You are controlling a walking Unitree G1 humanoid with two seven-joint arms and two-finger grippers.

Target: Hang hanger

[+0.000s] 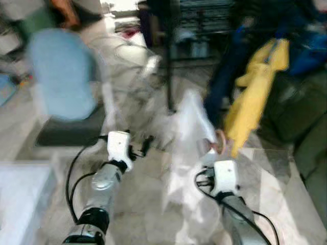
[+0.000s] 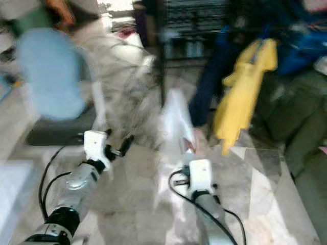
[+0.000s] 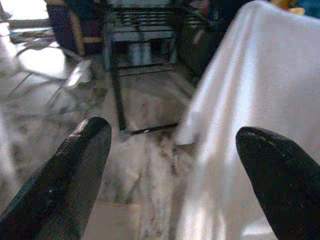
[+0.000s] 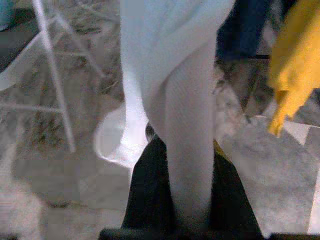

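My right gripper [image 4: 175,200] pinches soft, matt white cloth [image 4: 175,75]; beyond hangs yellow fabric [image 1: 255,92], and the floor [image 3: 145,165] looks like polished marble.

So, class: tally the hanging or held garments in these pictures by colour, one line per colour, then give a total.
White garment, held in the right claw: 1
Yellow garment: 1
Dark blue garment: 1
Total: 3

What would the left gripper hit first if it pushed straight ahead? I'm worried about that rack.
Probably bare floor, then the black rack leg. The white garment hangs beside its line; depth is unclear.
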